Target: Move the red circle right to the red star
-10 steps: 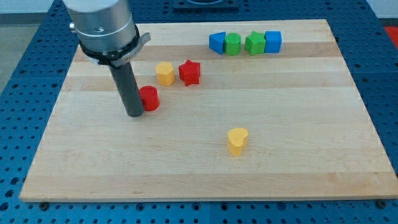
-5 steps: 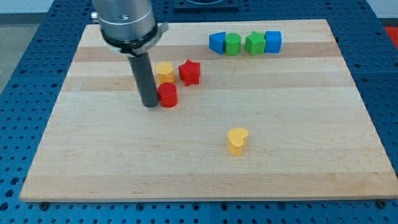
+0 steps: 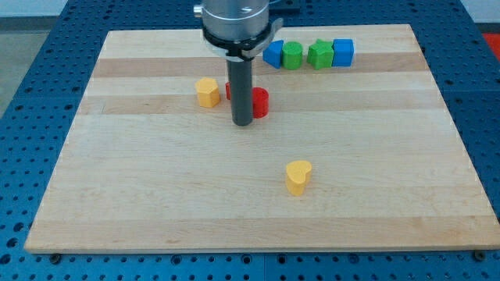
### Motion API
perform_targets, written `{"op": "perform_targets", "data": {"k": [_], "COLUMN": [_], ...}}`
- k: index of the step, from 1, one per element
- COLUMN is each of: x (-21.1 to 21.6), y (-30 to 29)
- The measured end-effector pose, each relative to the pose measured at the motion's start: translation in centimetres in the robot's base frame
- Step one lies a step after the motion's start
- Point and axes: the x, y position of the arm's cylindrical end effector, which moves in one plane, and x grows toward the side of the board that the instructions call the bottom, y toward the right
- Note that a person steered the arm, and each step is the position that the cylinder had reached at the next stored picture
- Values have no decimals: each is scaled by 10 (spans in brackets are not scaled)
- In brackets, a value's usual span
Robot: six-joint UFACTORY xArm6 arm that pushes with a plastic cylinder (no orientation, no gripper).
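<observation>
The red circle [image 3: 260, 102] sits on the wooden board, touching the right side of my rod. My tip [image 3: 242, 122] rests on the board just left of and slightly below the circle. The red star [image 3: 229, 90] is mostly hidden behind the rod; only a red sliver shows at the rod's left edge, left of and slightly above the circle. I cannot tell whether circle and star touch.
A yellow hexagon [image 3: 207, 91] stands left of the star. A yellow heart [image 3: 298, 176] lies toward the view's bottom right. A row at the view's top holds a blue block [image 3: 273, 53], a green circle [image 3: 292, 55], a green star [image 3: 319, 54] and a blue cube [image 3: 342, 51].
My tip has slid right and slightly up, pushing the red circle from below-left of the yellow hexagon, past it, to the right side of the red star. The star is now hidden by the rod.
</observation>
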Motion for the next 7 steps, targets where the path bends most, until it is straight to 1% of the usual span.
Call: {"op": "perform_targets", "data": {"k": [1,2,4,6,7], "x": [0,0,-10,-29,-31], "y": [-23,-21,16,31,34]}}
